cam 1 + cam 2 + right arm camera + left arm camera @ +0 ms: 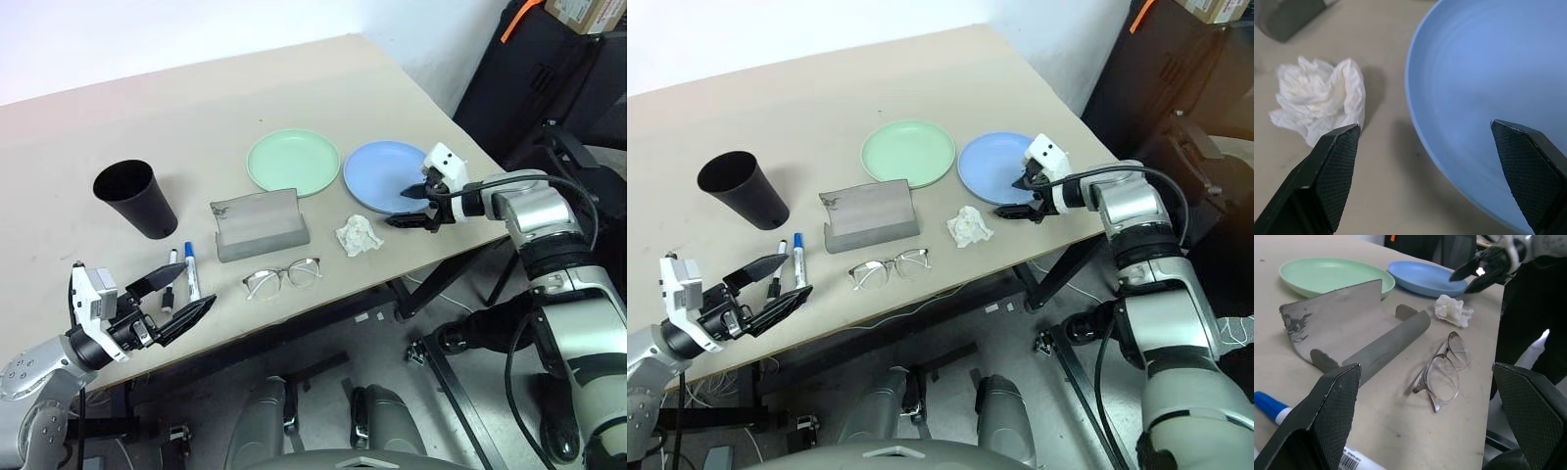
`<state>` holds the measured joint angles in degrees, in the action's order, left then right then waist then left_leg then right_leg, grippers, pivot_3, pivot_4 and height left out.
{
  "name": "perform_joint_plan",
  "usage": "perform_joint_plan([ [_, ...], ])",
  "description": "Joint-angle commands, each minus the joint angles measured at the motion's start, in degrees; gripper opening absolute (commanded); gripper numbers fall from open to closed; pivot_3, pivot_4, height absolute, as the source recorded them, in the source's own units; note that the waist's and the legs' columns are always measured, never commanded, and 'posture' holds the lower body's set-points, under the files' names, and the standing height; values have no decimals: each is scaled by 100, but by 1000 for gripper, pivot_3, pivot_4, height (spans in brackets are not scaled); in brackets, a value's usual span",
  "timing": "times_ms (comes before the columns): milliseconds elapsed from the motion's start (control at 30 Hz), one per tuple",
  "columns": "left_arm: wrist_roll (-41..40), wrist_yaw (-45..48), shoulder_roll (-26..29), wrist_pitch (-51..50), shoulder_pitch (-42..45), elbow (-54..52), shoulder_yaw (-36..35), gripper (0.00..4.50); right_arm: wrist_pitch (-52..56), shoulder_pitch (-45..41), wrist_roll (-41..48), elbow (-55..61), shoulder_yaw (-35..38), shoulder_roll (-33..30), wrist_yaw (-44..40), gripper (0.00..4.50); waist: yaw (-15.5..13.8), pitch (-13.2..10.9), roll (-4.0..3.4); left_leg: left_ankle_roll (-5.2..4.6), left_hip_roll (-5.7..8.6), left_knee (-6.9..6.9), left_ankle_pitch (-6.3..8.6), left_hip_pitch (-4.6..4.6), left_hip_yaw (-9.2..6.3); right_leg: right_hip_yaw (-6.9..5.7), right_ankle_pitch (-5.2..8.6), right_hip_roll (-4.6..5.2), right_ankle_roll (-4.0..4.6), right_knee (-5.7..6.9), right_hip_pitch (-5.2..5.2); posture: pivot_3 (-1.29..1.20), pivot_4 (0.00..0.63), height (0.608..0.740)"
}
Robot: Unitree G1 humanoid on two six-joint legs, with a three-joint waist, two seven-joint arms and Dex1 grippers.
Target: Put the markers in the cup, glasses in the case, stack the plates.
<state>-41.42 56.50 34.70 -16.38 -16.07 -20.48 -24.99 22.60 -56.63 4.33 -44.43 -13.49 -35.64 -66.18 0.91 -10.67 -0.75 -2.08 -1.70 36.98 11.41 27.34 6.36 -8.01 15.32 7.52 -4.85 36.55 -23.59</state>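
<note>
The right gripper (416, 203), fingers spread and empty, hangs over the blue plate's (377, 174) near rim, hiding part of it. The left gripper (176, 299), also wide and empty, covers the markers' (191, 269) lower ends.

Looks like a lab or workshop test space. Plain beige table (294, 98) on a black metal frame against a white wall (196, 29), bare grey floor (392, 343) with loose cables, black equipment and a cardboard box (588, 12) stacked alongside.
</note>
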Motion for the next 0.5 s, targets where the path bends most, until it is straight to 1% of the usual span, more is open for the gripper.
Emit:
perform_joint_plan([
  [33, 21, -59, -26, 117, -28, -235, -3, 4500, -466, -337, -319, -426, -101, 77, -109, 4485, 0, 0, 0, 7, 0, 0, -4, 0, 3, 2, 0, -2, 0, 3, -2, 0, 150, 712],
  [100, 41, -86, -27, 124, -40, -262, 10, 4500, -677, -382, -392, -565, -119, 127, -255, 4485, -7, 0, -1, 23, 0, 2, -14, 0, 5, 5, 0, -9, -1, 8, -4, 0, 150, 712],
  [200, 79, -102, -17, 155, -69, -264, 5, 4500, -1161, -386, -578, -708, -192, 189, -326, 3894, 5, 0, -1, 23, -4, 7, -15, 0, 8, 9, 0, -14, -1, 14, -6, 0, 150, 712],
  [333, 59, -155, -10, 161, -93, -293, -52, 4500, -1391, -502, -765, -976, -167, 306, -239, 2548, 10, 0, 0, 23, -8, 10, -15, 0, 16, 22, 0, -14, -1, 45, -22, 0, 150, 712],
  [400, 67, -182, -1, 173, -104, -299, -55, 4500, -1481, -563, -862, -1140, -172, 351, -186, 1836, 7, 0, 0, 23, -12, 10, -15, 0, 17, 24, 0, -16, -1, 57, -35, 0, 150, 712],
  [433, 71, -191, 2, 181, -112, -303, -51, 4500, -1510, -583, -901, -1200, -174, 365, -181, 1413, 6, 0, 0, 24, -14, 10, -15, 0, 17, 24, 0, -16, -1, 64, -39, 0, 150, 712],
  [467, 79, -205, -3, 189, -136, -328, -41, 4500, -1582, -591, -921, -1243, -155, 379, -154, 1113, 5, 0, 0, 26, -14, 10, -16, 0, 16, 26, 0, -16, 0, 68, -41, 0, 150, 712],
  [500, 80, -230, -12, 187, -161, -362, -36, 4500, -1633, -610, -939, -1288, -130, 396, -105, 697, 7, 0, 0, 27, -16, 11, -17, 0, 17, 25, -1, -17, 2, 69, -42, 0, 150, 712],
])
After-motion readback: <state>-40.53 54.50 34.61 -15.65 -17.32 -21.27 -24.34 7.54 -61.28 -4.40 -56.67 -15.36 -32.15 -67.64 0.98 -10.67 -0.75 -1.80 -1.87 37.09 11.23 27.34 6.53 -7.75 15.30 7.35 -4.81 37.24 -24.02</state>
